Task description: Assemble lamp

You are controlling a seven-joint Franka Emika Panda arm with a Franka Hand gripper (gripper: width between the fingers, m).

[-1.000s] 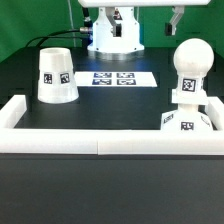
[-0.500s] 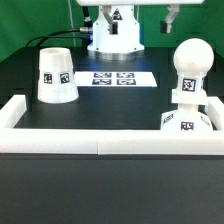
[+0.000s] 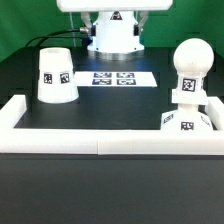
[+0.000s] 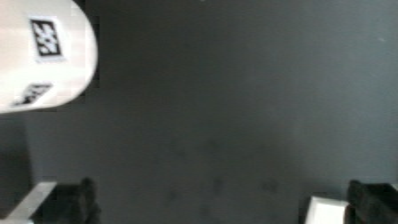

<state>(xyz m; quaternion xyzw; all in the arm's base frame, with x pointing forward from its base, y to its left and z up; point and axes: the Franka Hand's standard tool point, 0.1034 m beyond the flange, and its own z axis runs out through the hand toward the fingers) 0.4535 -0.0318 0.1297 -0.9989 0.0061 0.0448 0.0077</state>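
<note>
The white cone shade (image 3: pixel 57 75) stands on the black table at the exterior view's left. The rounded bulb (image 3: pixel 188 62) stands upright on the square base (image 3: pixel 187 121) at the exterior view's right, against the front rail. The white body of my hand (image 3: pixel 112 5) and its two fingers show at the top edge of the exterior view, high above the table's back. In the wrist view my gripper (image 4: pixel 214 205) is open wide and empty over bare black table. A white tagged lamp part (image 4: pixel 39 55) lies off to one side, far from the fingers (image 4: pixel 365 203); I cannot tell which part.
The marker board (image 3: pixel 115 77) lies flat at the back middle. The robot's white pedestal (image 3: pixel 113 38) stands behind it. White border rails (image 3: pixel 100 141) run along the front and up both sides. A black cable (image 3: pixel 45 40) trails at the back left.
The two fingers that hung down at the top of the exterior view still hang there, below the hand's white body. The lamp parts have not moved.
</note>
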